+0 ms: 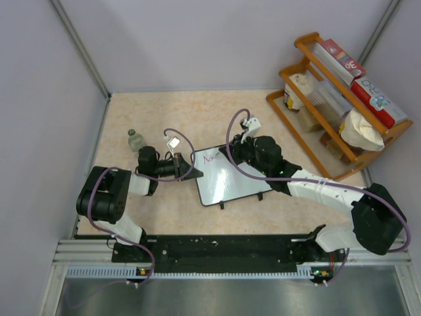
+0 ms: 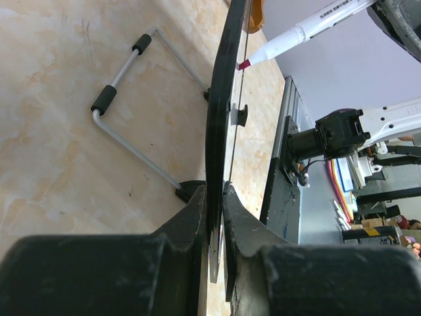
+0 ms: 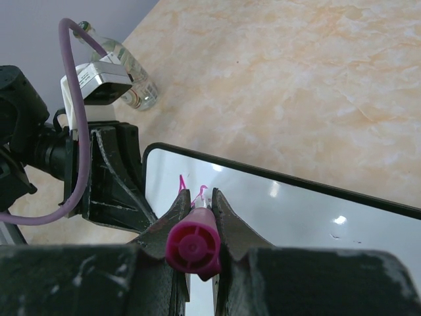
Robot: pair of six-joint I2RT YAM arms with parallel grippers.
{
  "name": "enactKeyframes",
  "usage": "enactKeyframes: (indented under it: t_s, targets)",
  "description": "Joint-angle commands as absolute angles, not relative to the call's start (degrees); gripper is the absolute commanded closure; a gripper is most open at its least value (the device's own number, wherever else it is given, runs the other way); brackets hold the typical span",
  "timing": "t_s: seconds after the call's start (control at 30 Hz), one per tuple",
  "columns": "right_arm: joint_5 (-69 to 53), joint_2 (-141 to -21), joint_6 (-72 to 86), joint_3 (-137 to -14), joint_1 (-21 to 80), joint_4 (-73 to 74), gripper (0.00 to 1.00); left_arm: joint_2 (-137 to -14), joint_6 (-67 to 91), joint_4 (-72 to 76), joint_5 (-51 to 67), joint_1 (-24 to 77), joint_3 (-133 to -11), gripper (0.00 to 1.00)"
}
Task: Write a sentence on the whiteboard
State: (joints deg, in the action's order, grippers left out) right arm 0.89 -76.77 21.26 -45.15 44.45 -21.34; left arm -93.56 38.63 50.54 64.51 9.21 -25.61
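The whiteboard [image 1: 231,179] rests on the table, white with a thin black frame. A few pink-magenta strokes of the sentence [image 1: 212,158] sit at its far left corner and also show in the right wrist view [image 3: 182,184]. My left gripper [image 1: 188,168] is shut on the whiteboard's left edge; the left wrist view shows the board edge-on [image 2: 220,118] between its jaws [image 2: 217,197]. My right gripper [image 1: 241,149] is shut on a pink-capped white marker [image 3: 193,247], whose tip [image 2: 245,64] is at the board's surface by the strokes.
A small clear bottle [image 1: 135,139] stands left of the left gripper. A wooden rack [image 1: 309,125] with boxes and bags fills the back right. A bent wire stand [image 2: 128,89] lies behind the board. Walls close in the left and back.
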Motion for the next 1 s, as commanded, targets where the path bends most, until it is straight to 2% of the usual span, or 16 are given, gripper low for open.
enactKeyframes:
  t_s: [0.0,0.53,0.97]
  targets:
    - [0.18,-77.96,21.09,-48.34,43.95,-21.80,1.00,-94.31,38.06,51.68,63.98,9.23,-25.05,1.00]
    - [-1.49,-77.70,22.06,-45.09,43.95,-20.13,1.00,-94.39,38.06,51.77,64.07,9.14,-25.05,1.00]
    - [2.63,-75.94,21.71,-43.68,43.95,-18.37,1.00,-94.31,38.23,51.86,64.07,9.14,-25.05,1.00]
